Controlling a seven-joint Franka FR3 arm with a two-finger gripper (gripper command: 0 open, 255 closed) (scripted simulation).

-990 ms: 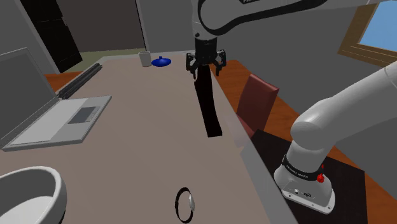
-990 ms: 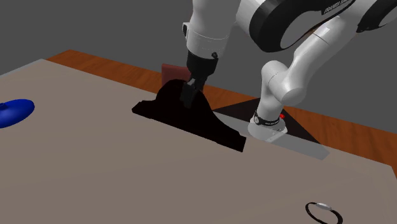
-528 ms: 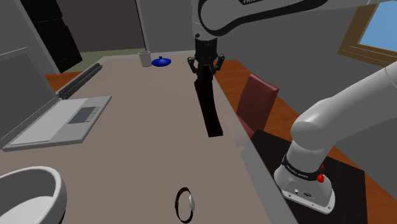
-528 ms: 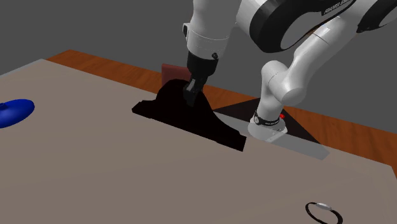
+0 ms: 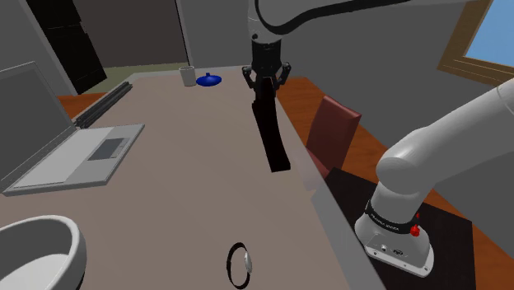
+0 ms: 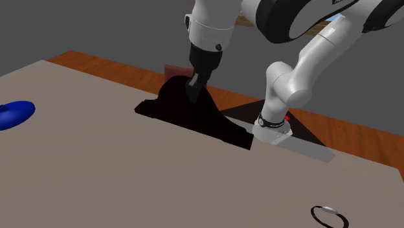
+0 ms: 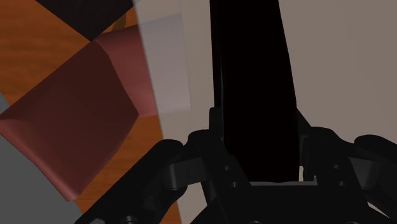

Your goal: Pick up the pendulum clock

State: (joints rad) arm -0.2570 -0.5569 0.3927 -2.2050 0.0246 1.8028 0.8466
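The black pendulum clock (image 5: 272, 136) is clasped at its crest by the gripper (image 5: 265, 81), near the table (image 5: 181, 189) edge, with a red chair (image 5: 334, 132) at 3 o'clock in the shoulder view. If that narrow hold slips, the clock could be tilted and dropped.

Clock (image 5: 270, 132) between laptop (image 5: 82, 156) and chair (image 5: 334, 132) (cup (image 5: 189, 77) behind).

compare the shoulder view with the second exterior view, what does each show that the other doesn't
The shoulder view adds a laptop, a white bowl and a white cup; in it the black clock looks like a narrow slab. The second exterior view adds the clock's broad humped profile. Both share the tool shut on the clock's top, a blue object and a small black ring on the table.
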